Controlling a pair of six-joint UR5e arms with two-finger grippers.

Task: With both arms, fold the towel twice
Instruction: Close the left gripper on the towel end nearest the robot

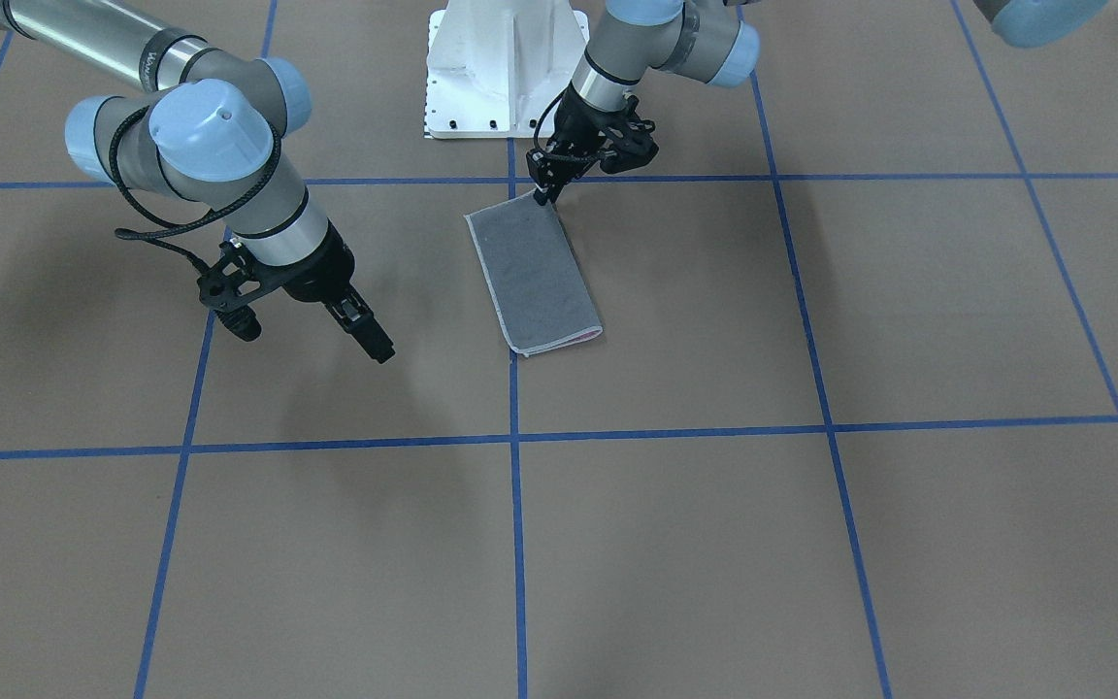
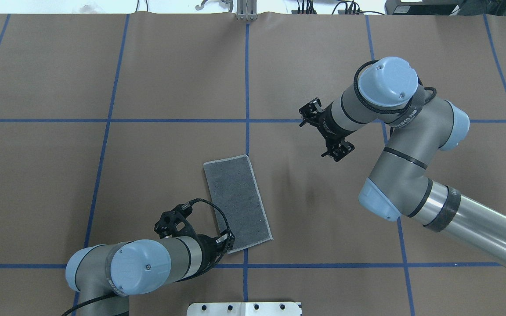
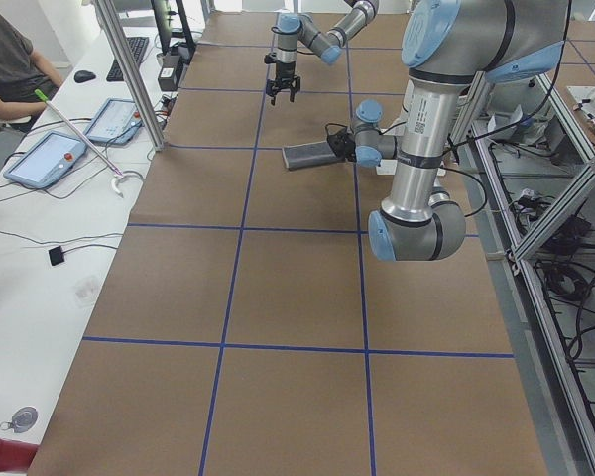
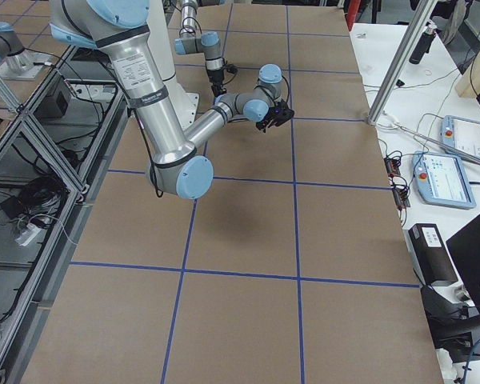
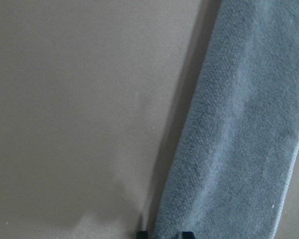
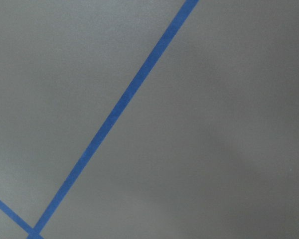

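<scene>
The towel (image 1: 532,277) lies flat on the table as a narrow rectangle, grey face up, with a sliver of pink at its far end. It also shows in the overhead view (image 2: 237,202) and the left wrist view (image 5: 239,139). My left gripper (image 1: 546,199) is at the towel's corner nearest the robot base, its fingertips (image 5: 142,233) close together on the cloth edge. In the overhead view the left gripper (image 2: 230,240) covers that corner. My right gripper (image 1: 379,351) hangs above bare table, well clear of the towel, open and empty. Its wrist view shows only table and tape.
The white bolted pedestal (image 1: 506,68) stands just behind the towel's near end. Blue tape lines (image 1: 516,437) grid the brown table. The right arm's elbow and wrist (image 2: 389,131) hang over the table's right half.
</scene>
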